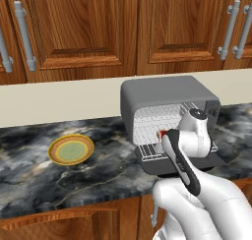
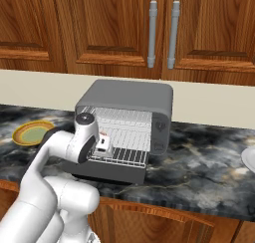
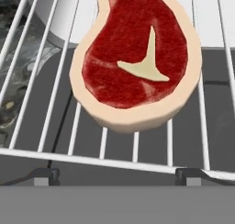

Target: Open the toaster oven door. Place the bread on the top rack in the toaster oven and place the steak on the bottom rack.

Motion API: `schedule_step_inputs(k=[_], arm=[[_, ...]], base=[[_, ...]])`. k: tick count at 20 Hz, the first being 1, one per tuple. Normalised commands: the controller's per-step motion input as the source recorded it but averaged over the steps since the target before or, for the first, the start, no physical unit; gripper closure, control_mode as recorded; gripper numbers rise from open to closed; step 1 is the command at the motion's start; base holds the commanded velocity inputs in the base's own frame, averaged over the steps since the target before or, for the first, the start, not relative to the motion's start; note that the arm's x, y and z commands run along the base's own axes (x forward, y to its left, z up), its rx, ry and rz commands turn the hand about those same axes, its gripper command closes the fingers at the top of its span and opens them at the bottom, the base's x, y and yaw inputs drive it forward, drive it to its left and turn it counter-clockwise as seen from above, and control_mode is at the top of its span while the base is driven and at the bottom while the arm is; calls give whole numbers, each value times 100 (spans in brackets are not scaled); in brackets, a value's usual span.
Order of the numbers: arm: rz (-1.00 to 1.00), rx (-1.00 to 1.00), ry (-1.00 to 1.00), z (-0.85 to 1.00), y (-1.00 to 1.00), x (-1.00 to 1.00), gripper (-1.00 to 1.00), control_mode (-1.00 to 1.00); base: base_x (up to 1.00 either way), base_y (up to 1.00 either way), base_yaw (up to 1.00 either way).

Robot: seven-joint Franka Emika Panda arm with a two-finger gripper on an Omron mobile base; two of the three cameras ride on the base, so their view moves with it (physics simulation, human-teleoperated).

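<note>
The toaster oven [image 1: 167, 91] [image 2: 129, 95] stands on the counter with the toaster oven door [image 1: 219, 161] [image 2: 117, 175] folded down flat in front. A silver wire rack [image 1: 147, 153] [image 2: 127, 157] [image 3: 137, 165] sticks out over the door from the lower slot. On that rack lies the steak [image 3: 135, 67] [image 1: 162, 134], red with a pale rim and free of any grip. Just above it hangs my gripper [image 2: 103, 143] [image 3: 117, 175], open wide, its fingertips [image 3: 46, 175] apart at either side. The bread is hidden.
A yellow-green round plate [image 1: 71, 149] [image 2: 32, 132] sits on the dark marble counter [image 1: 98, 180] left of the oven. The rim of a white plate [image 2: 249, 160] shows at the far right. Wooden cabinets [image 1: 88, 27] hang above.
</note>
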Motion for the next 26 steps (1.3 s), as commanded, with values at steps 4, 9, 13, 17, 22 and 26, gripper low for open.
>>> schedule_step_inputs(k=[4, 9, 13, 17, 22, 26], arm=[[-3, 0, -12, -75, 17, 2, -100, -100], [-2, -2, -5, -67, 21, -26, -100, -100], [-3, -2, -4, -69, 22, -13, -100, -100], [-6, -1, -13, -89, 21, 0, -100, -100], [-8, -1, -10, -94, 21, 0, -100, -100], [-7, 0, -13, -94, 17, 0, -100, -100]], base=[[0, 0, 0], [0, 0, 0], [0, 0, 0], [0, 0, 0], [0, 0, 0], [0, 0, 0]])
